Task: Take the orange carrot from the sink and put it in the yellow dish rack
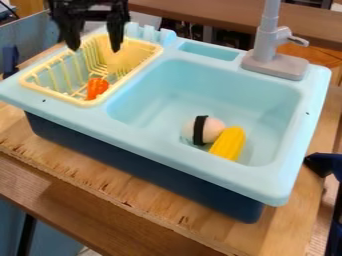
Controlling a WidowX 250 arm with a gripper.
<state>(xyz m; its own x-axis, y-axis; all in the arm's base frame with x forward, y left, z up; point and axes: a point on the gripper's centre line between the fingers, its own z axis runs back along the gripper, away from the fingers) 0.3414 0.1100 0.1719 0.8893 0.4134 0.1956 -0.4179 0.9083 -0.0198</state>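
Wooden tabletop — blue sink; gripper spread apart above yellow rack — orange toy inside.

You have open room over the left and far parts of the sink basin; the black-banded toy and yellow corn block its near-right floor. The faucet rises behind it. Between your pincer and the basin runs the basket's raised rim.
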